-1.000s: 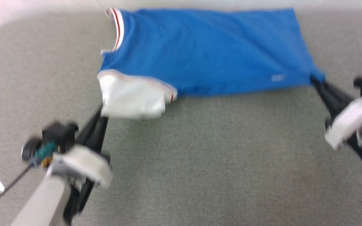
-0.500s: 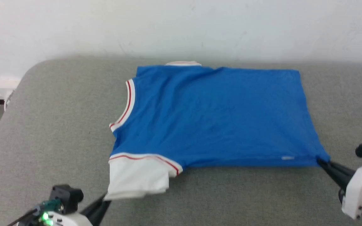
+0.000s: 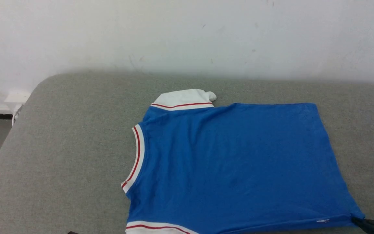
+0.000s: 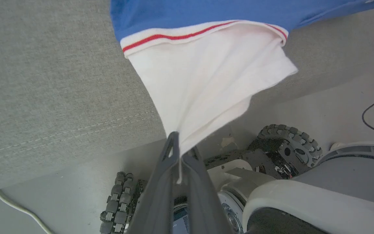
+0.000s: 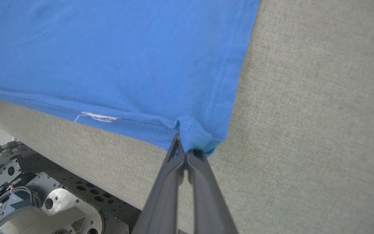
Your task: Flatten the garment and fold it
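Dragged the shirt back-up toward the near edge of the grey surface, smoother than a second ago. Pinching its white sleeve with the left end effector, hem corner with the right end effector, both closed tight. Seems flat enough for folding.

Matt knit-cloth garment on rough woven grey surface.

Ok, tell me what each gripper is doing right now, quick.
Left gripper: shut on the white sleeve of the garment.
Right gripper: shut on the garment's blue hem corner.
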Motion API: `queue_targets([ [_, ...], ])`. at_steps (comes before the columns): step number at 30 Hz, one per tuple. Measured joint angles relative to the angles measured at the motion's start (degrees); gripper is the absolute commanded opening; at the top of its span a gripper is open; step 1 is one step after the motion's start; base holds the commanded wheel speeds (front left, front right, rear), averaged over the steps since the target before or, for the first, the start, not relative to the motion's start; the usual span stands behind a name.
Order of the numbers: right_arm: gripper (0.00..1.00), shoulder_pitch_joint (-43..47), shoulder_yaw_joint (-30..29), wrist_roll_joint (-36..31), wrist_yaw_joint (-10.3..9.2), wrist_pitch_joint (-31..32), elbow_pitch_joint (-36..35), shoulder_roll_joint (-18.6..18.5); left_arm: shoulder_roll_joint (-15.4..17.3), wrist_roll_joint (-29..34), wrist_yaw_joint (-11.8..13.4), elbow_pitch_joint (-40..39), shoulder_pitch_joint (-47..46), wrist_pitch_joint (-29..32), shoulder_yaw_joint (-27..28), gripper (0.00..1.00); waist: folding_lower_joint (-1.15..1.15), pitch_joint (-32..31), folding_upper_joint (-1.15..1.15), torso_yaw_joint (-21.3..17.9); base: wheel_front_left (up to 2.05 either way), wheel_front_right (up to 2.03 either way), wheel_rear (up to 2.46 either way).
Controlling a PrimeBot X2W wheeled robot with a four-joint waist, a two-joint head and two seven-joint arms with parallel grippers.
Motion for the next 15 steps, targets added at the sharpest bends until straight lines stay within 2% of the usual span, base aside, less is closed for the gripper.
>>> queue_targets([
  [4, 0.0, 2.03, -3.58, 0.01, 0.0, 0.02, -1.81, 0.57, -0.45, -0.05, -0.11, -1.21, -0.13, -1.74, 0.29, 0.0, 0.0, -0.23, 0.0, -0.07, 0.0, 0.0, 0.0],
  [8, 0.0, 3.2, -6.64, -0.47, 0.0, -0.07, -4.48, 1.44, -1.56, 2.07, -0.71, -1.32, -2.4, -6.03, 1.54, 0.0, 0.0, 0.12, 0.0, -0.12, 0.0, 0.0, 0.0],
  [15, 0.0, 3.63, -12.78, -1.54, 0.0, -0.02, -7.59, 3.02, -7.13, 6.45, -2.71, -1.19, -10.62, -16.14, 3.38, 0.0, 0.0, 2.32, 0.0, -0.4, 0.0, 0.0, 0.0],
])
